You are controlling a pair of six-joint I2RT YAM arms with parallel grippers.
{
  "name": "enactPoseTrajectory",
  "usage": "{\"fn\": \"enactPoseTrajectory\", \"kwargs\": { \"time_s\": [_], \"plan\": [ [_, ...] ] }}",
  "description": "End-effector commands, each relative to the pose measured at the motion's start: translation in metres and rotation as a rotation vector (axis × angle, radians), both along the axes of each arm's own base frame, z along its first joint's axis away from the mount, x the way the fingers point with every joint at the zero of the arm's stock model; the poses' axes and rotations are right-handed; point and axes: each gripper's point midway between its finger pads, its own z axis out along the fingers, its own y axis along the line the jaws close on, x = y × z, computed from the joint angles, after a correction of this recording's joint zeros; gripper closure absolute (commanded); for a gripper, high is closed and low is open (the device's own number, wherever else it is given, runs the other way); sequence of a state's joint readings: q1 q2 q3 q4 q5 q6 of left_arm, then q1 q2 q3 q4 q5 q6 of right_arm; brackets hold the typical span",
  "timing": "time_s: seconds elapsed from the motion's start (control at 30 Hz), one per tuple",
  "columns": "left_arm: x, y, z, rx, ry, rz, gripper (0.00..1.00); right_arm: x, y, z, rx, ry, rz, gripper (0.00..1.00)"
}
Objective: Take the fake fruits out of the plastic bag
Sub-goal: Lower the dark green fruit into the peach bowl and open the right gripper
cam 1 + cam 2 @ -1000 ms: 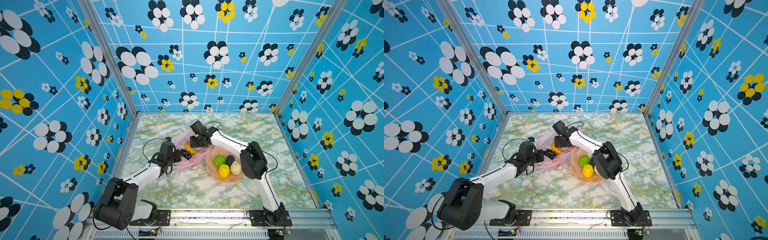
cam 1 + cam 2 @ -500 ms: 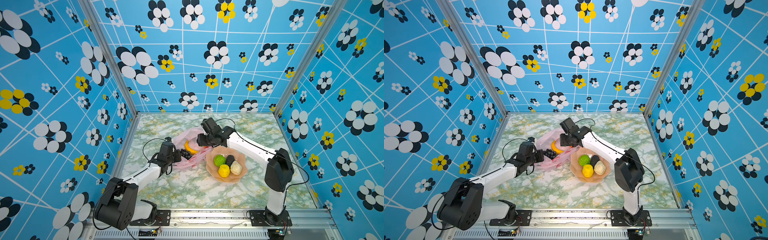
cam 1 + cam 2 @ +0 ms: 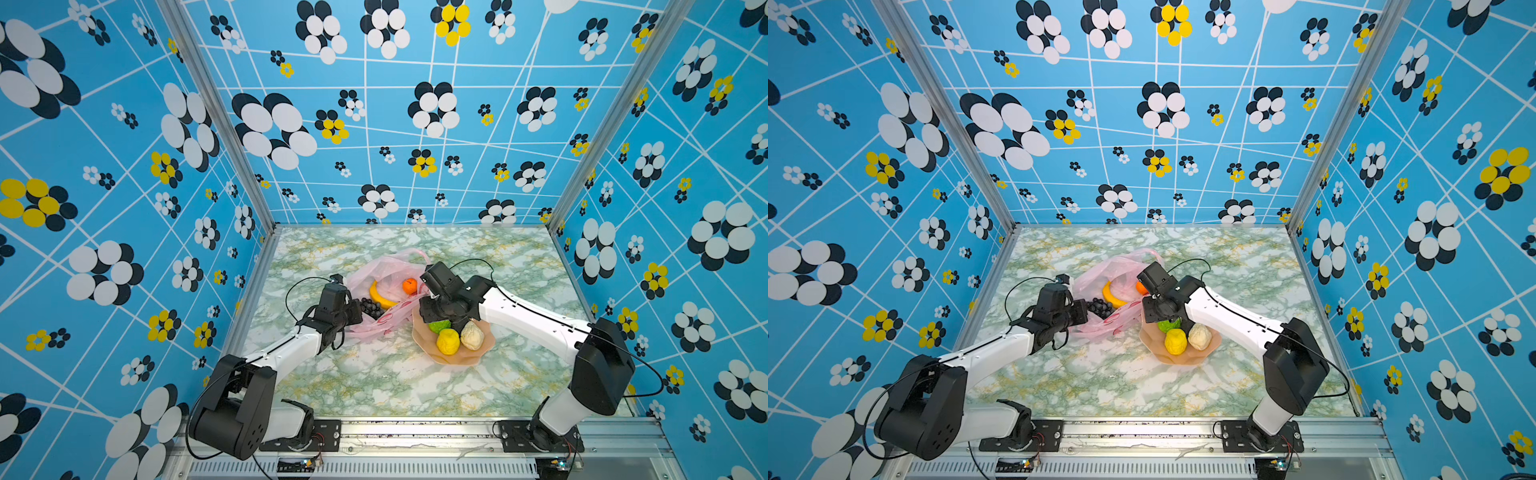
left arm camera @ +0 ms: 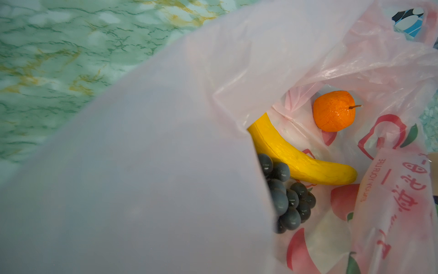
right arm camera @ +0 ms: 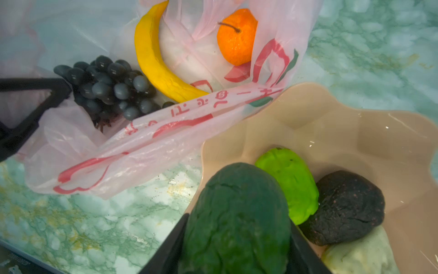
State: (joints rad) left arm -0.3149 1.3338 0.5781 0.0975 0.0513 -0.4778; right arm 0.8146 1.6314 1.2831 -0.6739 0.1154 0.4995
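The pink plastic bag (image 3: 390, 266) (image 3: 1115, 266) lies open mid-table. My left gripper (image 3: 357, 311) is shut on its near edge, and that film (image 4: 142, 166) hides the jaws in the left wrist view. Inside lie a banana (image 5: 154, 61) (image 4: 296, 156), a small orange (image 5: 237, 38) (image 4: 334, 111) and a black grape bunch (image 5: 109, 87) (image 4: 286, 197). My right gripper (image 5: 237, 237) (image 3: 432, 320) is shut on a dark green fruit (image 5: 237, 213), just above the far left rim of the dish (image 5: 331, 132). A bright green fruit (image 5: 291, 185), a dark one (image 5: 346, 208), a beige one (image 3: 472, 336) and a yellow one (image 3: 448, 341) lie in it.
The peach wavy-edged dish (image 3: 478, 353) sits right of the bag, and a bag handle (image 5: 166, 125) drapes against its rim. Patterned blue walls close in the marble table (image 3: 374, 386) on three sides. The arm bases stand at the front edge.
My right gripper has drawn back from the bag's mouth to the dish, carrying the dark green fruit, and its elbow has swung out to the right. The left arm has stayed put.
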Motion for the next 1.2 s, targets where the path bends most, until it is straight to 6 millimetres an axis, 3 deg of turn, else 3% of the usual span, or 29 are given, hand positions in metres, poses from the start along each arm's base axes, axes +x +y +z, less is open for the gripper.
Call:
{"fn": "enactPoseTrajectory", "kwargs": {
  "time_s": [0.0,0.17,0.4,0.67,0.9,1.0,1.17],
  "plan": [
    [0.003,0.006,0.000,0.029,0.002,0.010,1.00,-0.013,-0.003,-0.003,-0.052,-0.014,0.053,0.48],
    [0.003,0.006,0.000,0.033,0.001,0.013,1.00,-0.028,-0.004,-0.024,-0.120,0.008,0.097,0.47],
    [0.003,0.006,-0.001,0.034,0.004,0.011,1.00,-0.032,-0.013,-0.041,-0.173,0.017,0.103,0.44],
    [0.003,-0.010,-0.004,0.090,0.009,-0.038,1.00,-0.028,-0.016,-0.047,-0.219,0.000,0.116,0.28],
    [0.006,-0.020,-0.017,0.096,0.045,-0.036,1.00,-0.014,-0.011,-0.017,-0.213,-0.067,0.126,0.24],
    [0.008,-0.022,-0.021,0.119,0.055,-0.032,1.00,-0.006,-0.001,0.001,-0.162,-0.098,0.128,0.23],
    [0.015,-0.009,-0.021,0.123,0.075,0.026,1.00,0.017,0.025,0.026,-0.038,-0.129,0.110,0.24]
  ]
}}
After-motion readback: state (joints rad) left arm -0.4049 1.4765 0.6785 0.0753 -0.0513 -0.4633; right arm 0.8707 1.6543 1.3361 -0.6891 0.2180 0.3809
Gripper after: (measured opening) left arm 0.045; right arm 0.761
